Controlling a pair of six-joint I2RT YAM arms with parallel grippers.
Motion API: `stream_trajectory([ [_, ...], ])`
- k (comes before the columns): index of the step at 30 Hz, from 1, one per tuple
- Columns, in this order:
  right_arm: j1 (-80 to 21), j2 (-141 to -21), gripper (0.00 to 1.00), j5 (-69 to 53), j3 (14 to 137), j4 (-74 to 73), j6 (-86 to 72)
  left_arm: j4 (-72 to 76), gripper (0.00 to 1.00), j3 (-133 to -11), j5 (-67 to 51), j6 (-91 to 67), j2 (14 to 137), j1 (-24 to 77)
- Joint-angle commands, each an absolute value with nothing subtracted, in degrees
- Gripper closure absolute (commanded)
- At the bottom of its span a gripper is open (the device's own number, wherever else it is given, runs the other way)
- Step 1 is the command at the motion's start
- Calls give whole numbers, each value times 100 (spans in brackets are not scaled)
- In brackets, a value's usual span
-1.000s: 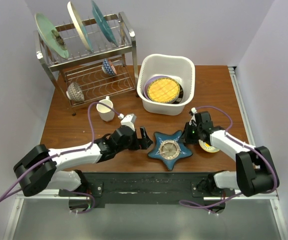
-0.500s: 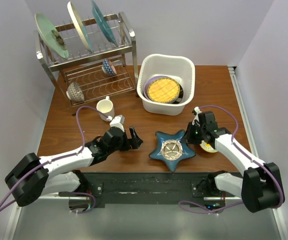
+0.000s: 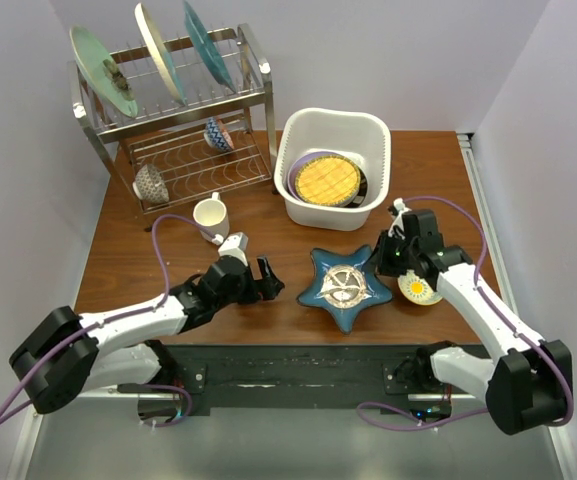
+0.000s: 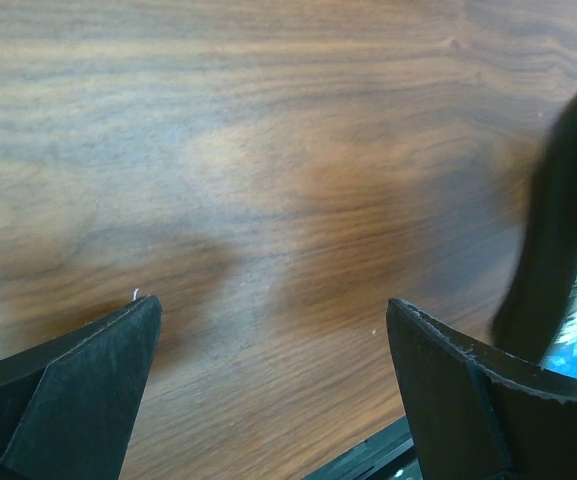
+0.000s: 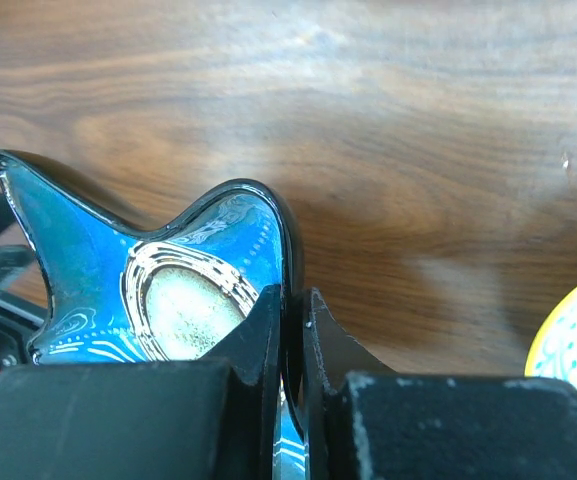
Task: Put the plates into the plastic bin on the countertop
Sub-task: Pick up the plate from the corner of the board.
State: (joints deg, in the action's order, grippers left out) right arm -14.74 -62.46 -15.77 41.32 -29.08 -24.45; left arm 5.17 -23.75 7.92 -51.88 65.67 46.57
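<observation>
Brown wood-grain tabletop (image 3: 268,240) fills middle of overhead frame. Upper left: steel wire dish rack (image 3: 183,150) stands on it. Just below rack, white mug (image 3: 210,217) upright on wood. Upper centre: white plastic bin (image 3: 320,214) sits on wood. Right of centre: small yellow-centred bowl (image 3: 420,290) on wood. Centre: blue star plate (image 3: 343,287), tilted, one point pinched in my right pincer (image 3: 378,266); can't tell if its lower edge touches wood.

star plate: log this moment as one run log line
right gripper: shut on blue star-shaped plate rim | left gripper: open, empty | plastic bin: amber plate on top inside
</observation>
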Motion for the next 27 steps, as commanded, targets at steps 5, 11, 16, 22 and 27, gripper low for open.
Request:
stream_trajectory([
  [5,-1503,-6196,100,-2004,5158,-2751,-2681,835,0,-2329,703,-5247,6732,4623],
  [11,-1503,-6477,100,-2048,5685,-2699,-2751,1037,0,-2250,572,-5344,6847,4632],
  [16,-1485,-6706,100,-1864,6142,-2628,-2786,1099,0,-2224,536,-5353,6908,4623],
  [22,-1477,-7294,100,-1890,6880,-2610,-2742,1099,0,-2329,475,-5300,7092,4623],
  [27,-1459,-7803,100,-1793,7478,-2628,-2681,1072,1,-2417,440,-5230,7233,4623],
])
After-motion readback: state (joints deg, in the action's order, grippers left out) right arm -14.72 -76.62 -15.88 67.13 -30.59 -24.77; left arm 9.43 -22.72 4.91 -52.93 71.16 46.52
